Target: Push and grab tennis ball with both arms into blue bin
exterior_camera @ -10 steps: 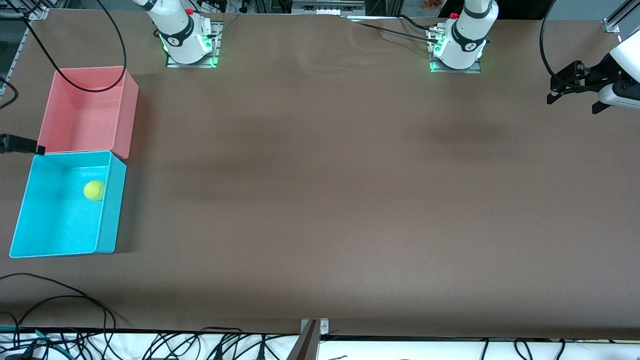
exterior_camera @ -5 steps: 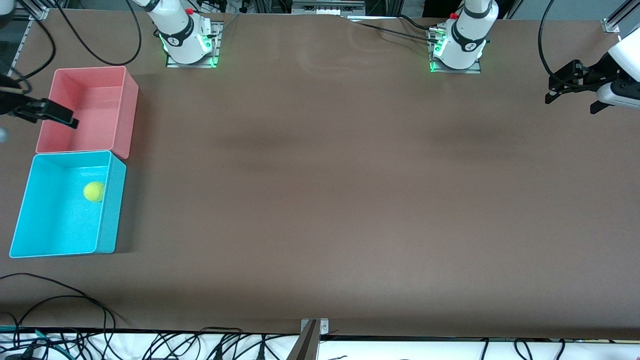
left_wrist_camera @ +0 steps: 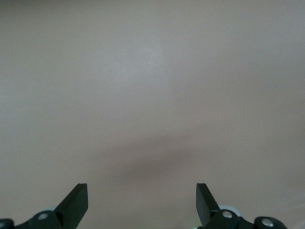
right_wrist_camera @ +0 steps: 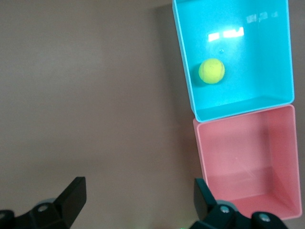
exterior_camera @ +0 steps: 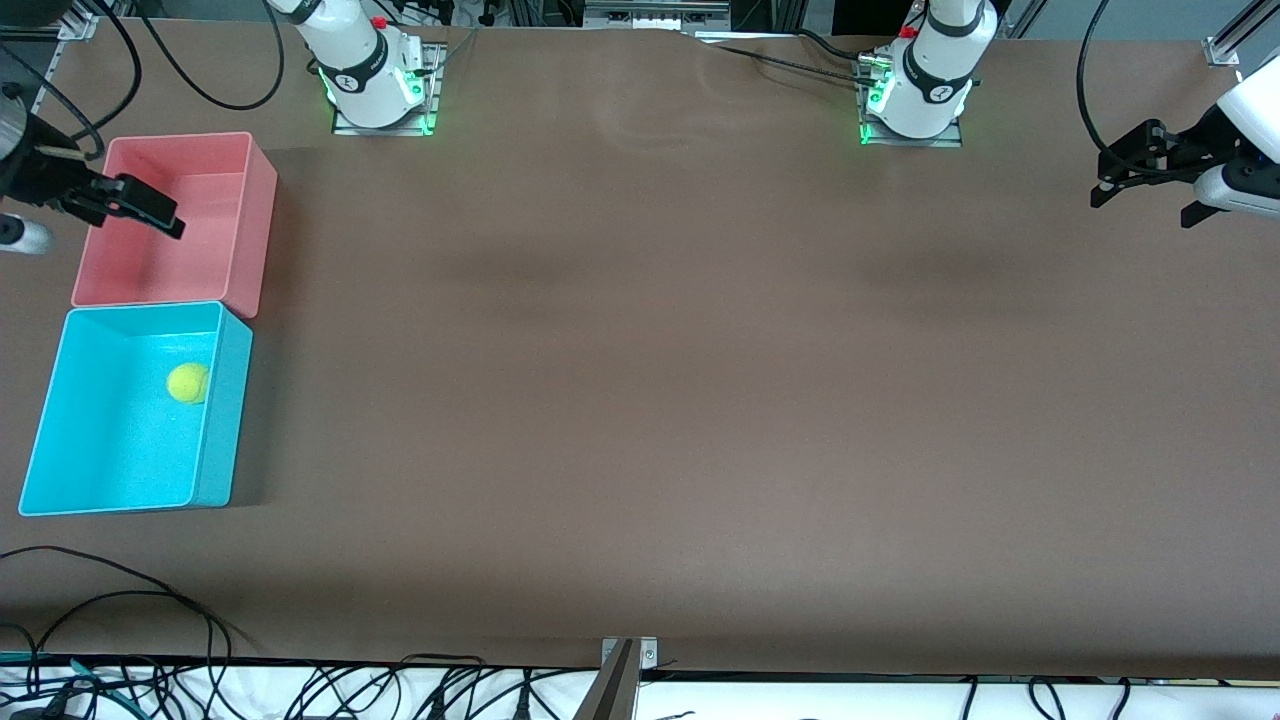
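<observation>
Front view showed the tennis ball (exterior_camera: 188,382), round, fuzzy and yellow-green, lying inside the blue bin (exterior_camera: 60,400), close to the bin's wall on the side toward the middle of the table. The blue bin, smooth cyan plastic with tall walls and rounded corners, had its long axis running nearer-to-farther from the front camera. It sat at the right arm's end of the table, and its farther short wall touched the pink bin (exterior_camera: 255,215), a box of the same shape.

The right gripper (exterior_camera: 135,205) hung over the outer rim of the pink bin, fingers (right_wrist_camera: 71,198) spread wide and holding nothing. The left gripper (exterior_camera: 1150,180) waited over bare table at the left arm's end, jaws also wide and empty.

Between the bins and the left gripper stretched a broad, matte brown table (exterior_camera: 650,400), unobstructed. Cables (exterior_camera: 100,610) trailed along its nearest edge.
</observation>
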`<action>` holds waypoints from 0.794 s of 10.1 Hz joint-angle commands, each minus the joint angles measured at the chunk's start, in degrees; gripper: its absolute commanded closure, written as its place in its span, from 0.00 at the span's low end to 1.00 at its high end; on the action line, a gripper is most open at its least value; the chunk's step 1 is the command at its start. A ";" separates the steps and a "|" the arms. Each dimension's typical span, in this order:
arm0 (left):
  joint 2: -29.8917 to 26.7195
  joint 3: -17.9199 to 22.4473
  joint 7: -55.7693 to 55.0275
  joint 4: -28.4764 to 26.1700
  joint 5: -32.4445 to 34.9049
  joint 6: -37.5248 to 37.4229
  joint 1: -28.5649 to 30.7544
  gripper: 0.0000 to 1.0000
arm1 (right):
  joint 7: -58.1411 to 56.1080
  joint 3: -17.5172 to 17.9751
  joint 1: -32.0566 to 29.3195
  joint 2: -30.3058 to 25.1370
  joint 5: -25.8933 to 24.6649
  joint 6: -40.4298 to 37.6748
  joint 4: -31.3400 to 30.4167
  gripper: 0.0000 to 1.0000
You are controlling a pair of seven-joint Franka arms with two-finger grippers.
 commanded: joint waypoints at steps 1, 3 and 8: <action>0.79 0.12 -0.26 2.20 -1.08 -1.20 -0.01 0.00 | -0.70 1.89 -2.46 -0.63 -1.73 -5.88 4.27 0.00; 0.80 0.12 -0.26 2.21 -1.08 -1.20 -0.10 0.00 | -3.76 3.20 -4.64 -0.28 -1.56 -5.88 4.46 0.00; 0.71 -1.20 -0.35 2.38 -1.17 -1.20 -0.36 0.00 | -4.05 8.75 -7.39 3.42 -2.17 -8.79 8.51 0.00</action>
